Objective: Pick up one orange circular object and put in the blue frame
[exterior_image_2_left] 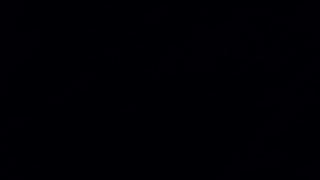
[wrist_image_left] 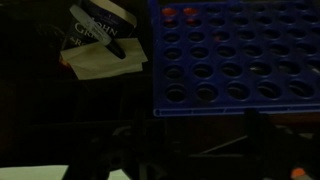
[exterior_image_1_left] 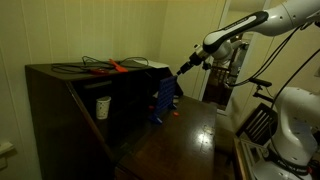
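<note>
Hovering just beside the upper edge of the blue frame (exterior_image_1_left: 165, 98), the end effector (exterior_image_1_left: 181, 71) looks spread in the wrist view, its two dark fingers (wrist_image_left: 258, 140) apart with nothing seen between them, though the light is poor. A small orange-red speck on the worktop (exterior_image_1_left: 195, 140) near the frame's foot is probably a loose orange circular object (exterior_image_1_left: 173, 113); it lies below the end effector and close to the frame, so the coming move looks like a descent rather than a sideways reach. The same spot may be the orange fleck at the lower right of the wrist view, too small to be sure. The frame stands upright, a thin bright plastic panel pierced by rows of round holes, and two orange-red discs (wrist_image_left: 170, 14) already fill holes at its bottom. Behind it a pale card and a printed tub (wrist_image_left: 105, 25) sit inside the dark wooden cabinet (exterior_image_1_left: 60, 100). An exterior view (exterior_image_2_left: 160, 90) is wholly black.
</note>
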Controlling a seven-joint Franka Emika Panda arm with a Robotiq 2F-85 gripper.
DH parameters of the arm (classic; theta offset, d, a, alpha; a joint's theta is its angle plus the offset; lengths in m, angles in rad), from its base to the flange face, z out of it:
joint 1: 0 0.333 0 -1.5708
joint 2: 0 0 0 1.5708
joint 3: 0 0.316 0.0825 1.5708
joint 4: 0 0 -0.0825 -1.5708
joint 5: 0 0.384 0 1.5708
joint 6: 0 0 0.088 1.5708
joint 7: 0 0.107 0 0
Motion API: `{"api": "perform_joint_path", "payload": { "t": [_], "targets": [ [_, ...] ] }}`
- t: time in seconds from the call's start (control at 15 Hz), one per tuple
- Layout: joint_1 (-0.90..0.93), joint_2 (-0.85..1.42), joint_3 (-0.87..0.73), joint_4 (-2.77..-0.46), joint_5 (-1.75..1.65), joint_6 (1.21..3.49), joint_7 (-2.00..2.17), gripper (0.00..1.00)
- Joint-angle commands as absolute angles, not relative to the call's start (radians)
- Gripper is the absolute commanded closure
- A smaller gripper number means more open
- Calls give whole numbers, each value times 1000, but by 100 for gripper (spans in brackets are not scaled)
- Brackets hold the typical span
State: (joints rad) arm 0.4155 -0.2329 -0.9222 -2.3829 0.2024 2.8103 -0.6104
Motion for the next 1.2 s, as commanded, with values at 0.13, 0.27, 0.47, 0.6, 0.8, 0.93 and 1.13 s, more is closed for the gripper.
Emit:
{"api": "perform_joint_path", "payload": {
  "t": [0.13, 0.27, 0.47, 0.6, 0.8, 0.93, 1.13],
  "targets": [
    [103, -280, -676, -2343, 45, 2547, -474, 0],
    [5, -306, -583, -2344, 0, 2454, -455, 0],
    [-98, -347, -475, -2355, -20, 2344, -458, 0],
    [-143, -367, -424, -2359, -23, 2288, -457, 0],
    [-181, -391, -381, -2364, -29, 2228, -458, 0],
    [-175, -355, -386, -2345, 13, 2245, -486, 0],
    [-181, -366, -380, -2348, 10, 2224, -485, 0]
  ]
}}
